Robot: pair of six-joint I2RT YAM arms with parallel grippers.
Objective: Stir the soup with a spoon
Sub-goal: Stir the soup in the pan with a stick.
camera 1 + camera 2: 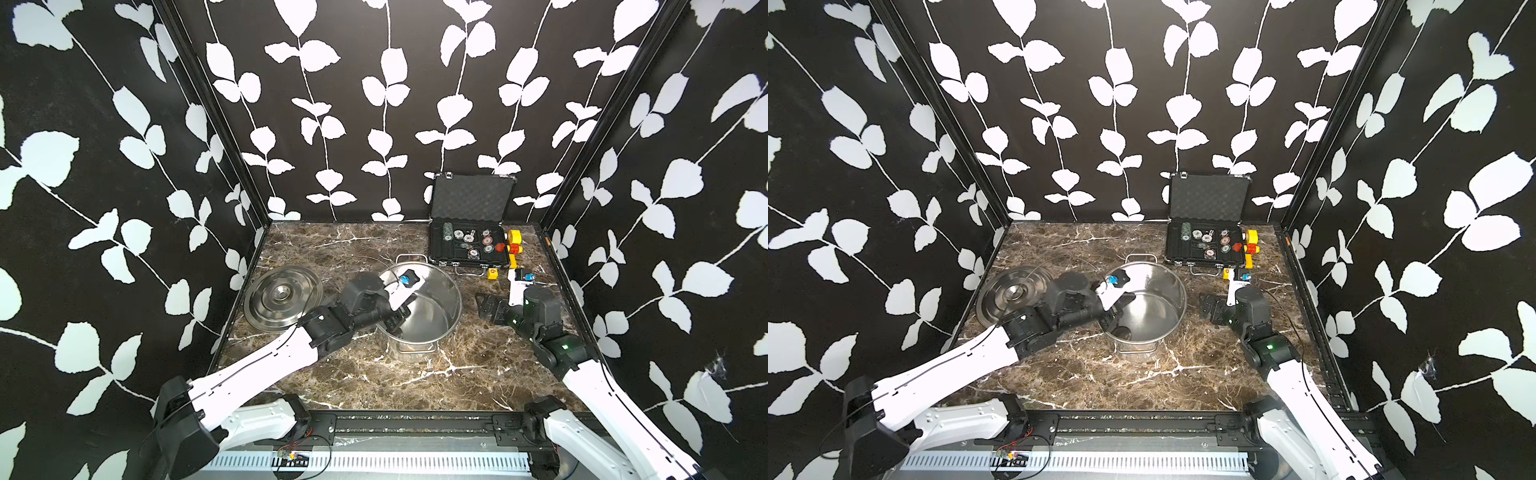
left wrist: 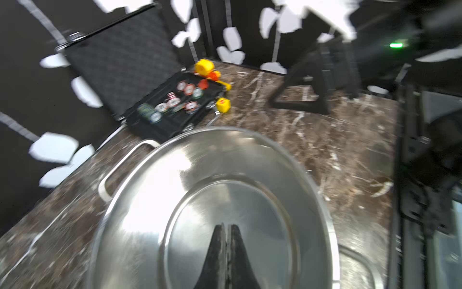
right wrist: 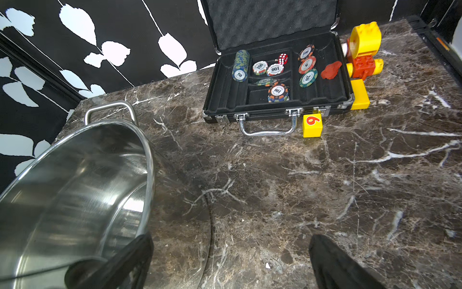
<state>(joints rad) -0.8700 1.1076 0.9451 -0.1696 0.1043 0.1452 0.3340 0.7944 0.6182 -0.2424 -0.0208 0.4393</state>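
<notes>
Soup pot [image 1: 436, 307] stands uncovered mid-frame on the marble bench [image 1: 415, 382], with no liquid visible inside. The left jaws reach in over its near-left rim, pressed shut on nothing I can see. No spoon shows anywhere, so stirring looks unstarted. Right of the pot, the right jaws rest spread wide and empty, probably parked clear. The lid [image 1: 282, 297] lies left, giving access. An open chip case [image 1: 473, 199] sits farther back.

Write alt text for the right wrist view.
An empty steel stockpot stands on a brown marble table, beside the open right claw. Farther back lie an open black case of poker chips and a yellow block marked 6.
</notes>
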